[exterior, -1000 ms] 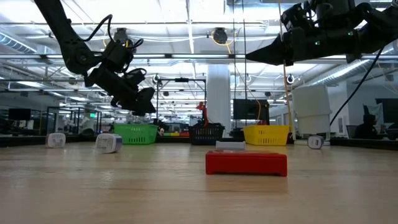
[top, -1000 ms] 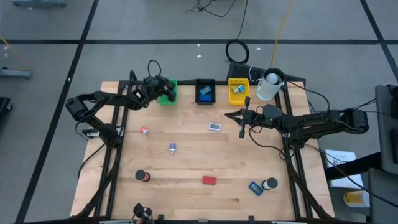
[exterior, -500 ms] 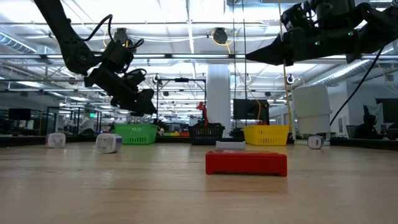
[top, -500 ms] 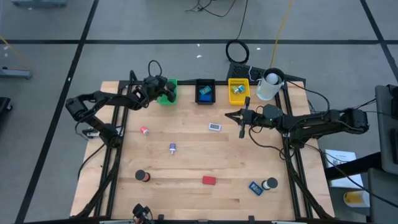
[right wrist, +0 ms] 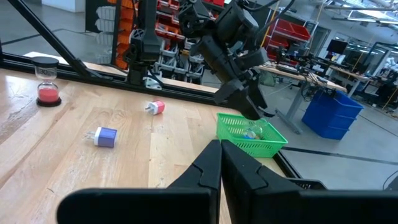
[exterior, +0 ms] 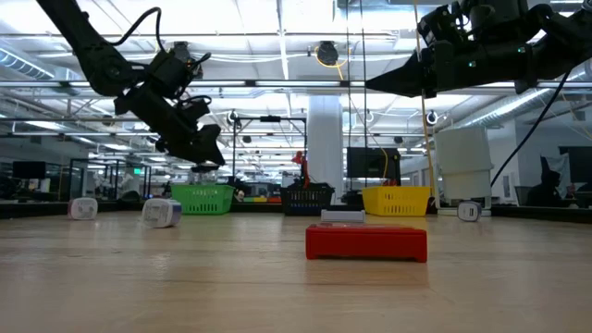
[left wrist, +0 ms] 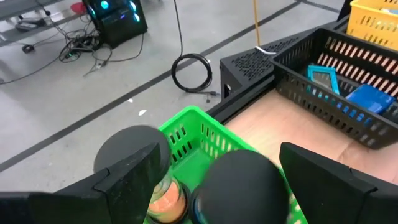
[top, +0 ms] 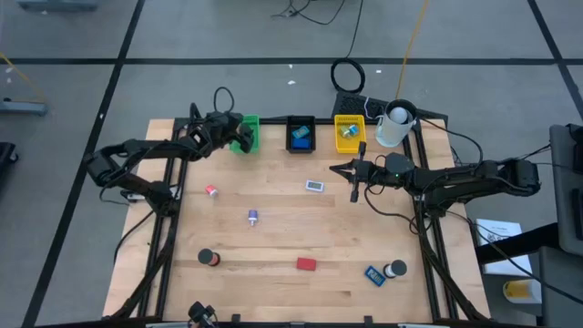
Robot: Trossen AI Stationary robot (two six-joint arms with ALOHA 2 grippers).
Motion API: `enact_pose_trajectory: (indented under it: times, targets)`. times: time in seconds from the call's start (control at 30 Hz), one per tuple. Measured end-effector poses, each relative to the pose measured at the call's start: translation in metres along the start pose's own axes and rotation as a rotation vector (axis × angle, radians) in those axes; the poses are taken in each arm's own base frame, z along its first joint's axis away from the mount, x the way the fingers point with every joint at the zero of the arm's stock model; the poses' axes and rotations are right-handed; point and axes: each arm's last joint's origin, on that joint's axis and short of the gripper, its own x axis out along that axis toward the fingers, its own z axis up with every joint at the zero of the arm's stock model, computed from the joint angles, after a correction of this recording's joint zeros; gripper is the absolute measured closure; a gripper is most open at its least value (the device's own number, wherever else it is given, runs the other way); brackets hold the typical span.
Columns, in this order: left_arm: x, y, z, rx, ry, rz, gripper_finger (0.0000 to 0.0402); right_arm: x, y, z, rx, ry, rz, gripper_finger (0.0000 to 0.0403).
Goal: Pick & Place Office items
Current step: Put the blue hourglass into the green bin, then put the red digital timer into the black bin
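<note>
Found the left gripper (top: 239,137) raised above the green tray (top: 250,124) at the table's far edge, its fingers (left wrist: 130,174) spread wide with nothing pinched between them. Saw two sand timers with dark round caps in that tray right under the gap: one timer below the middle, and another timer (left wrist: 134,146) beside it with orange sand.

Found the right gripper (top: 351,173) held in the air over the right half of the table, below the yellow tray (top: 349,120) in the high view, jaws pressed together and holding nothing.

Counted the remaining office items scattered on the wood, all well apart from both grippers:
- a small white-and-green piece (top: 315,186) near the table's centre, just left of the right gripper;
- a red-and-white piece (top: 211,191) on the left side;
- a blue-and-white piece (top: 252,217) a little nearer the front;
- a dark round cap with red (top: 209,259) at front left;
- a red block (top: 306,264) lying flat at front centre;
- a blue block (top: 373,274) touching or just beside a dark-and-white round piece (top: 395,269) at front right.

Noted blue items inside the black tray (top: 301,119) and a small blue-and-white item in the yellow tray. Noted a white cup (top: 394,125) standing upright just right of the yellow tray.
</note>
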Motion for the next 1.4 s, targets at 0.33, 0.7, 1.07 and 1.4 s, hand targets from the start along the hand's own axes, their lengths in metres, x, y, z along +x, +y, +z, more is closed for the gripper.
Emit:
enact_pose_trajectory:
  times: [0.33, 0.7, 1.07, 1.4]
  targets:
    - [0.0, 0.001, -0.001, 0.022, 0.012, 0.047, 0.0141, 0.0, 0.0, 0.0, 0.0, 0.0, 0.0, 0.0402]
    - [-0.007, 0.0, 0.007, 0.069, -0.034, 0.042, 0.0217, 0.0, 0.0, 0.0, 0.0, 0.001, 0.0, 0.0402]
    - [-0.033, -0.002, 0.019, 0.123, -0.056, -0.051, 0.0187, 0.0, 0.0, 0.0, -0.004, 0.001, 0.0, 0.0401]
    - [-0.081, -0.03, 0.012, 0.208, -0.15, -0.254, 0.0334, 0.0, 0.0, -0.001, -0.004, 0.011, 0.001, 0.0402]
